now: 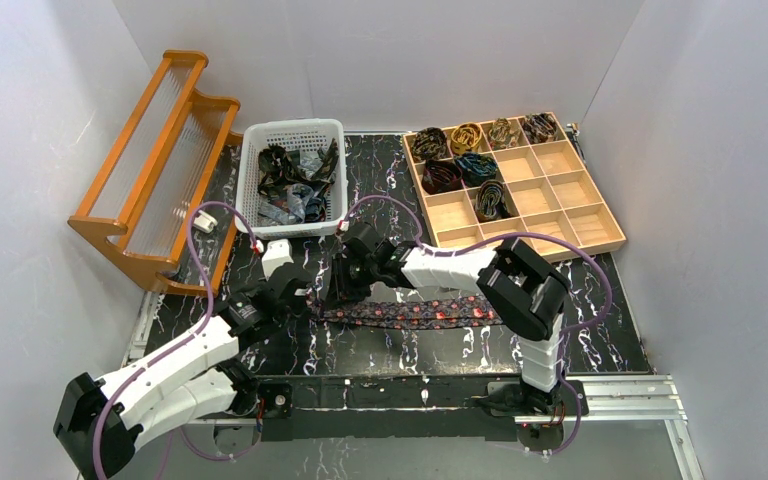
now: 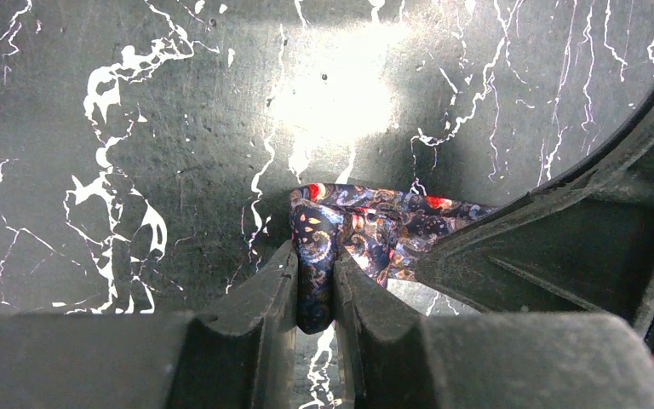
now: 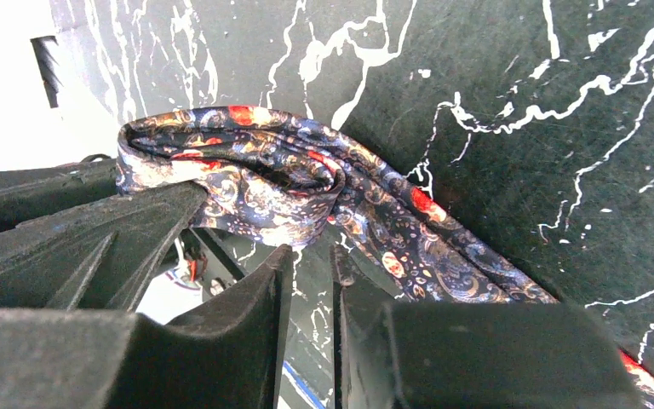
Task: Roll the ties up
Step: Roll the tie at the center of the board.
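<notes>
Between the left fingers (image 2: 260,324), at the bottom centre of the left wrist view, a fold of the tie (image 2: 366,226) is pinched tight. It is dark blue paisley cloth with red and gold marks, and it bunches up out of the grip over the black, white-veined desk (image 2: 136,128). A black finger of the other arm slants across the right of that frame, in front of the cloth's right end. At the bottom centre of the right wrist view, the right fingers (image 3: 260,315) stand a little apart with nothing between them, only desk showing through the slit. Their tips sit just at the edge of a soft loop of the tie at centre left, though whether they touch it cannot be told. From the loop, the fabric trails away to the lower right corner. Seen from above, both arms meet at the middle of the frame, and the tie lies flat as a long strip running rightward across the lower middle, passing under the right arm. Above centre left, a white basket (image 1: 260,140) holds loose ties (image 1: 295,180). At upper right, a wooden compartment tray (image 1: 560,160) carries seven coiled ties (image 1: 465,137): four in its top row, two in the next and one in the third. An orange wooden rack (image 1: 150,190) stands tilted at the left.
</notes>
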Motion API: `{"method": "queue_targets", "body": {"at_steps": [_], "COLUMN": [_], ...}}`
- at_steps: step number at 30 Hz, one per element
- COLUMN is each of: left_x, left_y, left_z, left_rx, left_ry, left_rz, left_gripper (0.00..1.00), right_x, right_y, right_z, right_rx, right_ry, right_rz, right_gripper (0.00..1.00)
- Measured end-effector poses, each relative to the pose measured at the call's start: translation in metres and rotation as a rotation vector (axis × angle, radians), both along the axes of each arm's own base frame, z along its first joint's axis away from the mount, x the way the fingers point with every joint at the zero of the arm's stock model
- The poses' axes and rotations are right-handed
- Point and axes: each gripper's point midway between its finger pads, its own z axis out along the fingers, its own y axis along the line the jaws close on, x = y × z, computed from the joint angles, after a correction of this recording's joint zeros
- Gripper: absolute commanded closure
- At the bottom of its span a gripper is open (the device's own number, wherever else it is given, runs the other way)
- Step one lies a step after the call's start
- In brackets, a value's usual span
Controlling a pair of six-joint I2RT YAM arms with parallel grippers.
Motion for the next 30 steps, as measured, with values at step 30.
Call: {"method": "queue_targets", "body": {"at_steps": [30], "left_x": [-0.001], "left_y": [-0.013], "left_z": [0.002], "left_rx": [0.128], "left_ry": [-0.04], "left_rz": [-0.069], "left_gripper": [0.81], "right_x": [0.004], "right_y": [-0.012], "right_z": [-0.004], "right_rx": [0.023], "right_ry": [0.081], "right_rz": [-0.006], "right_gripper": [0.69]}}
